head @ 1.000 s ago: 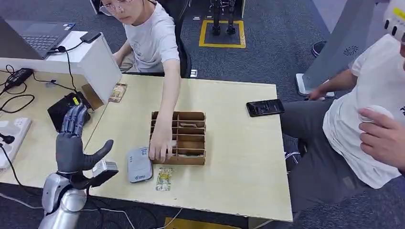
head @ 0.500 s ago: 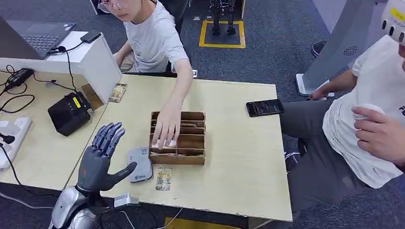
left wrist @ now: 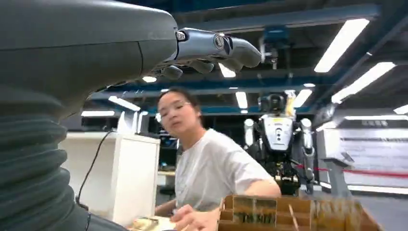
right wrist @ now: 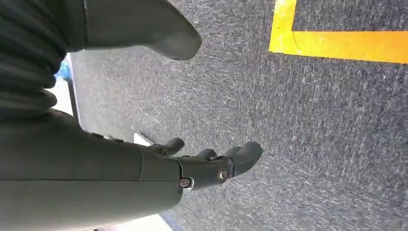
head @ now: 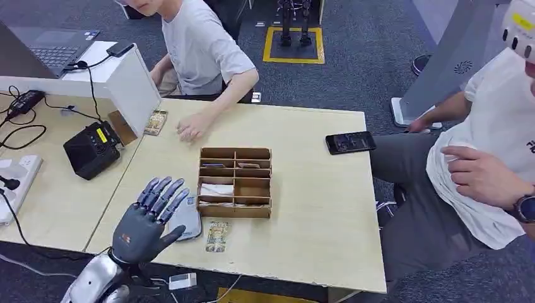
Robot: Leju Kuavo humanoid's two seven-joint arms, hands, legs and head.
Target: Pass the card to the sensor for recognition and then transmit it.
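left hand: the robot's dark grey left hand (head: 146, 222) is up over the near left edge of the pale wooden table (head: 315, 208), palm tilted forward, fingers (head: 165, 192) spread wide and holding nothing. The fingertips sit at the far left end of the sensor. In the left wrist view the same hand (left wrist: 144, 43) is stretched out flat with nothing in it.

right hand: the right hand (right wrist: 192, 163) hangs over grey carpet (right wrist: 312, 144) with a yellow floor line (right wrist: 337, 43). Fingers loosely curled but apart from the thumb, nothing in it.

card: small greenish-yellow printed card (head: 216, 237) lying flat on the table near the front edge, just in front of the box and just to the right of the sensor. Nobody's touching it.

sensor: flat rounded light grey card reader (head: 187, 219), on the table, right beside the box's left front corner and partly under the left hand's fingers.

box: brown cardboard divider box (head: 235, 182) mid-table, split into compartments; something white lies in one of the left compartments and a couple of thin items in the back ones, too small to tell what.

other stuff: black smartphone (head: 350, 142) on the far right part of the table, another printed card (head: 155, 122) by the white partition (head: 132, 85), black boxy device (head: 93, 149) on the neighbouring desk.

people: a person in a grey t-shirt (head: 199, 47) sits at the far side with one hand (head: 190, 129) resting on the table well behind the box. A second person in a white shirt (head: 498, 145) sits off the right side.
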